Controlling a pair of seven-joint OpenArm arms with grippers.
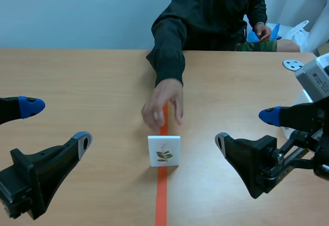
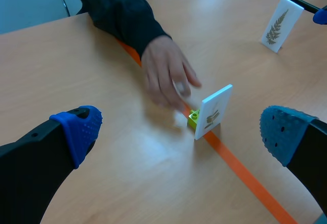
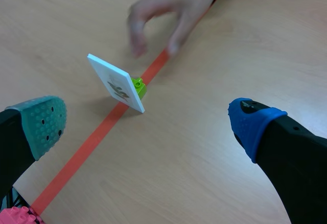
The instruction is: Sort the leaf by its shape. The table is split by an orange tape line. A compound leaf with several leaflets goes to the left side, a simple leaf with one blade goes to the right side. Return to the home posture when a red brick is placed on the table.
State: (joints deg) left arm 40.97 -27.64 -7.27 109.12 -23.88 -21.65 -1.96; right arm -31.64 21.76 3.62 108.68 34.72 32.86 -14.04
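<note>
**Standing on the tape line: leaf card between 2 wide grippers**

The leaf card (image 1: 164, 151) is standing upright on the orange tape line (image 1: 161, 200), near the middle of the table (image 1: 77, 76), with its printed face towards the robot. A small green sprig is showing on that face. A lime-green brick (image 3: 138, 86) is sitting against the card's back, at its 12 o'clock, also on the tape.

A person's hand (image 1: 163, 105) is hovering just past the card at 12 o'clock with its fingers pointing down. I cannot tell whether it is touching the brick.

The left gripper (image 1: 56, 123) is waiting at the card's 9 o'clock, well apart from it, with its fingers spread wide and gripping nothing. The right gripper (image 1: 245, 129) is mirroring it at 3 o'clock, equally wide and equally unladen.

A second card (image 2: 278, 25) bearing a fern frond is standing far off on the right half of the table. A round metal disc (image 1: 293, 65) is lying near the table's far edge, at about 2 o'clock from the leaf card.
</note>
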